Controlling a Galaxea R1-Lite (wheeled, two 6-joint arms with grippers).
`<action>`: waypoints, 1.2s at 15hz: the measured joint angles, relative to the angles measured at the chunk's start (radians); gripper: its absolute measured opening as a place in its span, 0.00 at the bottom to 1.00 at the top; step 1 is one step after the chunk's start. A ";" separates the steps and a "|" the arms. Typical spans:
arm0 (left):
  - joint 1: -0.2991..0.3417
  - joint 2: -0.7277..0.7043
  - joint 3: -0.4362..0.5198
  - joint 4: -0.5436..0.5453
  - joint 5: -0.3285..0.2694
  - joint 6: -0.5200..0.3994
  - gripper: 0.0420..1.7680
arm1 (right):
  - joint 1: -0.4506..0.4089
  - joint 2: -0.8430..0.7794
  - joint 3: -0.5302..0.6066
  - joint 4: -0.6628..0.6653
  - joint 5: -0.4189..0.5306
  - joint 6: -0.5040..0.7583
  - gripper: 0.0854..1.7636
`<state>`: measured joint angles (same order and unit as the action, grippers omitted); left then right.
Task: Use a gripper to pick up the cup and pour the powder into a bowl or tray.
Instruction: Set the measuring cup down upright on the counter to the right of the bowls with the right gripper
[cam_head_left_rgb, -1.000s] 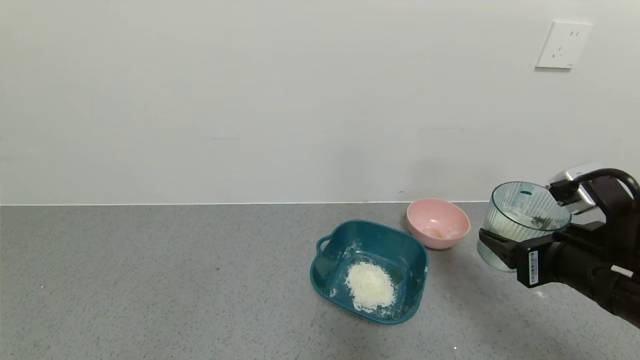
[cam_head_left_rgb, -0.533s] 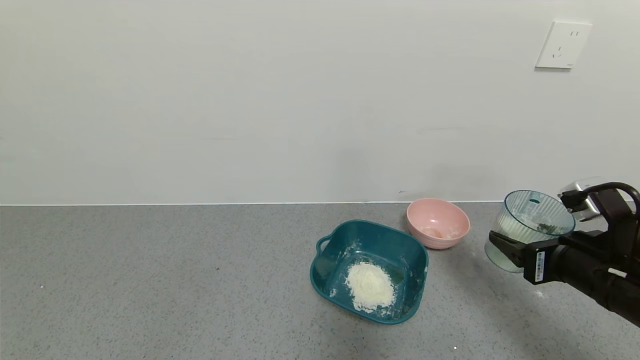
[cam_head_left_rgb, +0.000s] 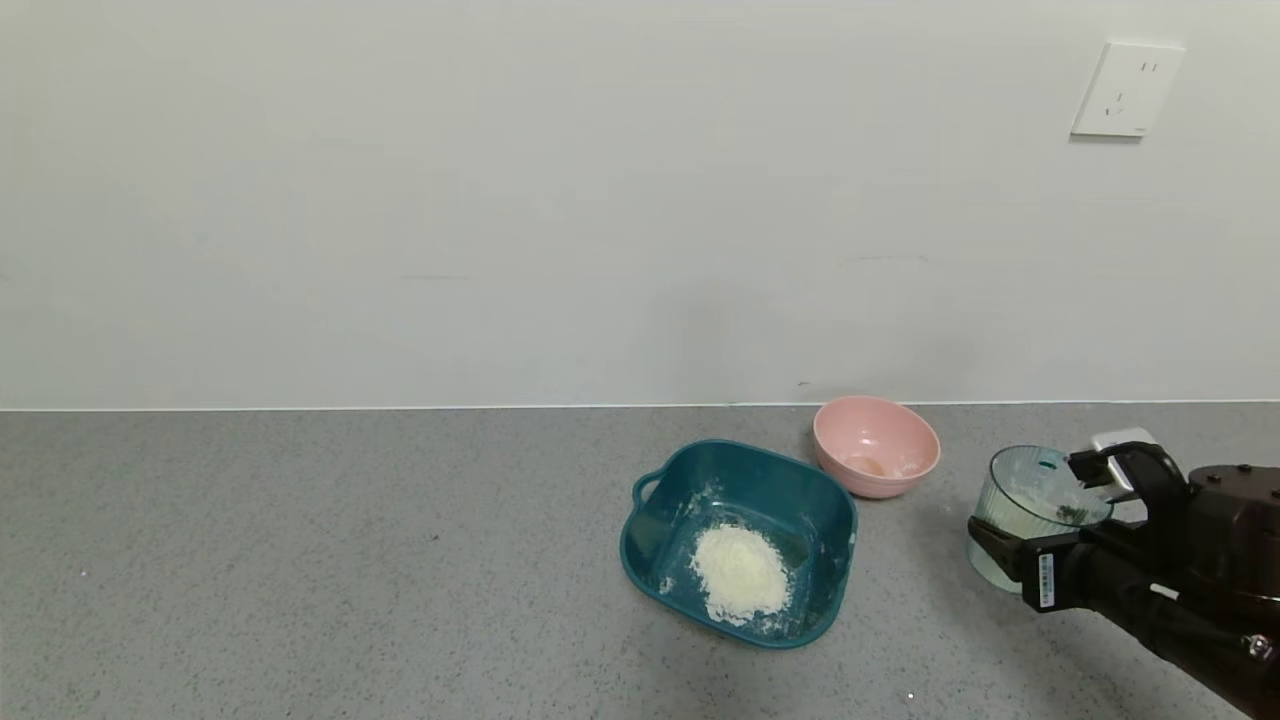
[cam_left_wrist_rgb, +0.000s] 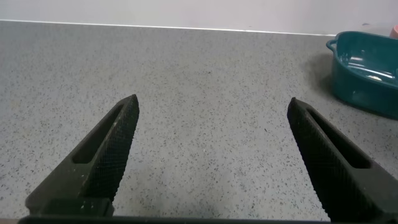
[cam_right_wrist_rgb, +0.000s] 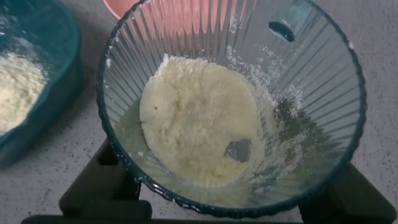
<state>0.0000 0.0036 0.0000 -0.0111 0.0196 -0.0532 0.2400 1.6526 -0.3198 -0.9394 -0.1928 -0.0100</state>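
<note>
Head view: the right gripper (cam_head_left_rgb: 1030, 555) is at the lower right of the frame, fingers pinching the cup (cam_head_left_rgb: 1035, 515) from both sides. The cup sits upright, low over the counter (cam_head_left_rgb: 300, 560), well to the right of the teal tub (cam_head_left_rgb: 740, 540) and just right of & below the pink bowl (cam_head_left_rgb: 875, 445). The tub has a heap of powder (cam_head_left_rgb: 740, 573) in it. The cup has powder too, a soft lump (cam_right_wrist_rgb: 199, 127) stuck on its bottom w/ dust up the ribs.

The cup looks about to be set down. I think the good way is: keep it straight up, go slow, let the bottom sit flat on the counter, then spread the fingers wide & pull back w/o bumping the rim. If the leftover powder should go in the tub too, the cup must go over the middle of the tub & tip far, maybe w/ a little shake, bc the lump looks sticky.

The left gripper (cam_left_wrist_rgb: 211, 155) hangs over bare counter, fingers spread wide, holding nothing; the tub edge shows at the upper right of its view. It is not in the head view.

Hard to see: if the cup bottom touches the counter, can't tell. The far finger is mostly hidden behind the cup in the head view. The right arm is cut off at the frame edge. A small dark mark (cam_right_wrist_rgb: 239, 149) in the cup powder, can't tell what it is
</note>
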 joint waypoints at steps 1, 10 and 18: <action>0.000 0.000 0.000 0.000 0.000 0.000 0.97 | -0.008 0.015 0.002 0.000 0.000 0.000 0.75; 0.000 0.000 0.000 0.000 0.000 0.000 0.97 | -0.045 0.138 0.006 -0.053 0.001 0.011 0.75; 0.000 0.000 0.000 0.000 0.000 0.000 0.97 | -0.052 0.254 0.009 -0.209 -0.001 0.013 0.75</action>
<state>0.0000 0.0036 0.0000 -0.0111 0.0191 -0.0532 0.1881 1.9064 -0.3111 -1.1487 -0.1934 0.0028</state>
